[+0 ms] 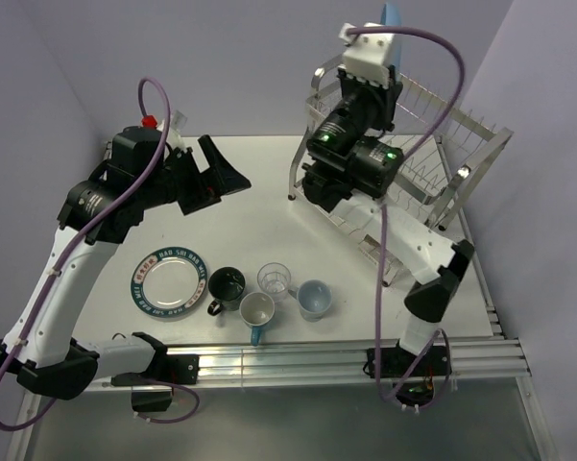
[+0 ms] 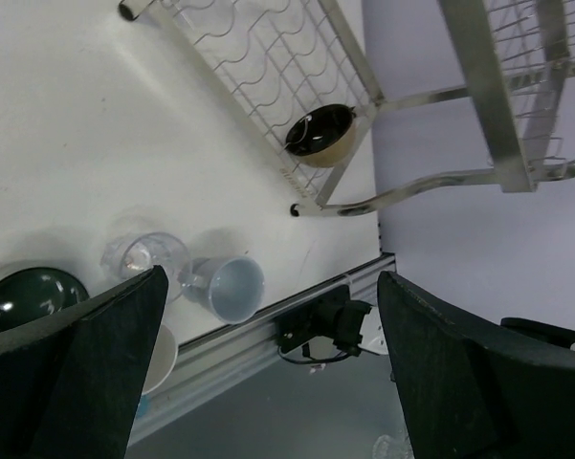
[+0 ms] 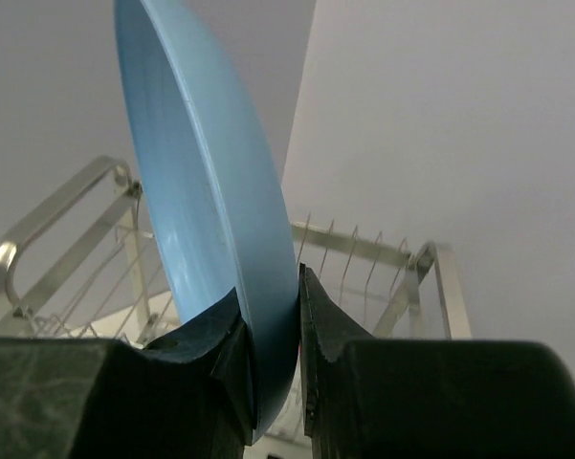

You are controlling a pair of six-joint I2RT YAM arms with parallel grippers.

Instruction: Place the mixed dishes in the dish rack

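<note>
- One white worktop (image 1: 269,182) carries everything, with both arms bolted at its near edge.
- Next in size, the dish rack (image 1: 442,144) stands at the far right corner, a two-tier silver wire frame on slanted legs.
- The right arm reaches up over the rack. Its right end effector (image 3: 273,316) is clamped on the lower rim of the large light-blue plate (image 3: 201,191), one finger pressed against each face.
- The left arm bends over the left half of the worktop. Its left end effector (image 1: 232,176) hangs in the air with its fingers spread wide apart, gripping nothing.
- That light-blue plate stands on edge in the grip, raised above the rack's upper tier, with thin prongs visible beyond it. It is held clear of the wires.
- The white plate with teal lettered rim (image 1: 170,280) lies flat on the worktop, near the front left.
- The black bowl (image 2: 320,132) sits on the rack's lower wire tier, close to a corner leg.
- The dark mug (image 1: 228,285) stands just beside the white plate, on its right.
- The white-and-blue mug (image 1: 256,312) is nearest the front edge, between the dark mug and the light-blue cup (image 1: 314,299).
- The clear glass (image 1: 275,279) stands between the dark mug and the cup, just behind the white-and-blue mug.
</note>
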